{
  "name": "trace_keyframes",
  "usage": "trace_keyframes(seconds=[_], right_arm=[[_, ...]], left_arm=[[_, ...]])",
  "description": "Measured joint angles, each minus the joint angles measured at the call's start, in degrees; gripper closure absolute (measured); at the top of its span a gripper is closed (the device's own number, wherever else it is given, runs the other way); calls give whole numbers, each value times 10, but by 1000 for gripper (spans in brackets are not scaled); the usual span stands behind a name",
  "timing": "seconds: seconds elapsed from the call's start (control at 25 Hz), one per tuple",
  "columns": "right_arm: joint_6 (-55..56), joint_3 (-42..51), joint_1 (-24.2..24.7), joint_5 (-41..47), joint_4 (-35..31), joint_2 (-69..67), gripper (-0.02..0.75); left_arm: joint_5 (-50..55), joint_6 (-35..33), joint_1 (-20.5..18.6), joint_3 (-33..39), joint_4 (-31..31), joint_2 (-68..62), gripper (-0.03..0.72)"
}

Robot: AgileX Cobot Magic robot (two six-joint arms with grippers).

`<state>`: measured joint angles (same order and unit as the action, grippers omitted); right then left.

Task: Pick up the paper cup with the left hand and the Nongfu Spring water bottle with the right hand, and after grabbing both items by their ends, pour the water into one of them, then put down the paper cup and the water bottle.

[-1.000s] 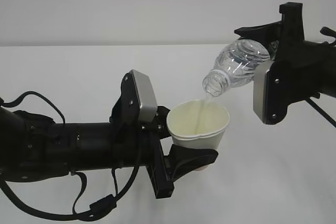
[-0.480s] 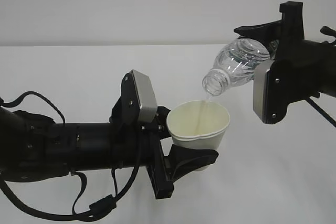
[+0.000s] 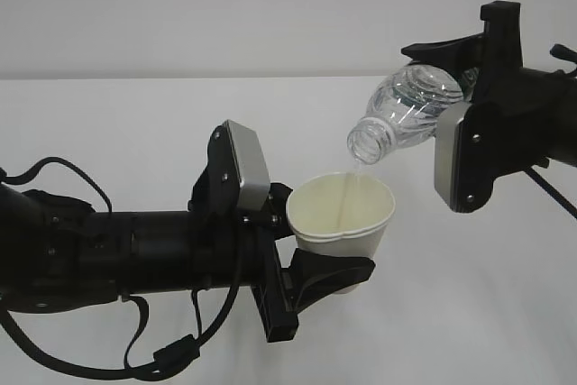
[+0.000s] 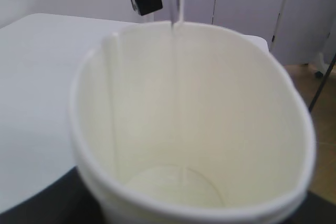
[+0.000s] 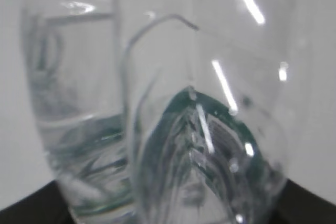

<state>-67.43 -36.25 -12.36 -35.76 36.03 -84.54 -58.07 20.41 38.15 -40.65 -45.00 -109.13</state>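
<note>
L arm (image 3: 135, 254) horizontal, tool (image 3: 311, 250) clamped; R arm (image 3: 532, 128) higher, tool (image 3: 451, 78) clamped, tilted

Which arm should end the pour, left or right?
Right, probably. The right hand holds the tilted Nongfu Spring water bottle above the paper cup; righting it stops the water. The left hand only steadies the cup.

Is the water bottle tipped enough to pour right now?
Yes. The water bottle is tilted mouth-down above the paper cup, and a thin stream of water falls into it.
</note>
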Motion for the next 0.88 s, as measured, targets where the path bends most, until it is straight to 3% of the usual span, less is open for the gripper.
trace_keyframes(seconds=[0.88], right_arm=[[0, 0, 0, -2, 0, 0, 292]], left_arm=[[0, 0, 0, 0, 0, 0, 241]])
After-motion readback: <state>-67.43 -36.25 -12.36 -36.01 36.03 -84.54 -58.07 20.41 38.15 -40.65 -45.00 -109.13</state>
